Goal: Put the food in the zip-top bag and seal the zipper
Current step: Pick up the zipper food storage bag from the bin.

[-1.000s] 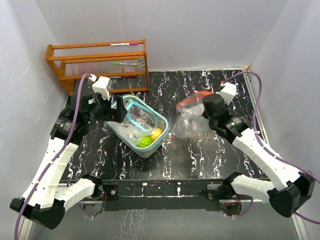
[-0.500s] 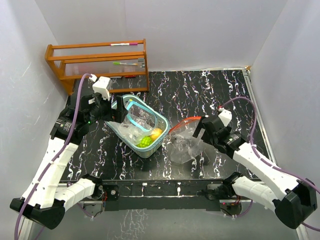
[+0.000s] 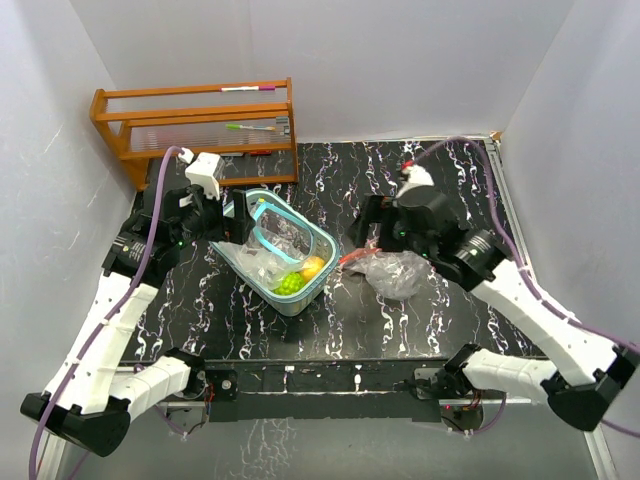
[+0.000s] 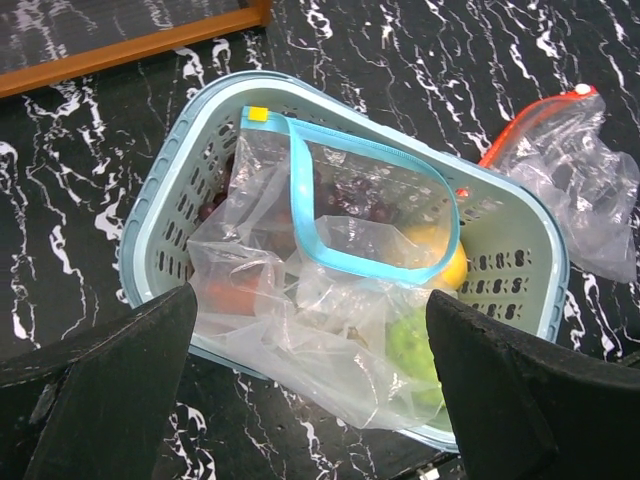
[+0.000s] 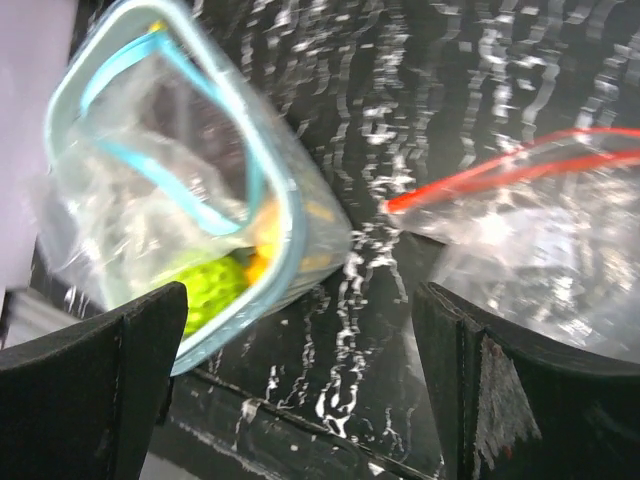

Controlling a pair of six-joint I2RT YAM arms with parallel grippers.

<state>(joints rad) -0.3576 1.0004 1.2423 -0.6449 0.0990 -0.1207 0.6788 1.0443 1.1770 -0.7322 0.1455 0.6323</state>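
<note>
the right gripper (image 5: 300, 300) no longer carries the red-zip bag (image 3: 398, 272). a second ago it held the bag up over the far right of the table (image 3: 330, 170), half a second ago it swung it toward the near edge, and now the bag lies crumpled on the table just beside the basket (image 4: 133, 255), one end of its red zipper pointing at the basket's rim. in the right wrist view the two fingers stand wide apart with nothing between them, so we read this gripper as released, hovering above the gap between basket and bag. the left gripper (image 4: 310, 300) has not moved in that time; it hangs over the basket with its fingers also spread wide, gripping nothing. the food (image 4: 412, 345) is all in the basket: a green bumpy piece and a yellow piece (image 4: 452, 268) at one end, something orange-red at the other, and dark shapes behind. all of it shows through the clear blue-zip bag (image 4: 370, 235) slumped there with its mouth open, and we cannot tell whether the pieces sit inside that bag or under it. we judge the set-down as staging only; no zipper is sealed yet, and the thin film will likely collapse unless one gripper holds a mouth open.
</note>
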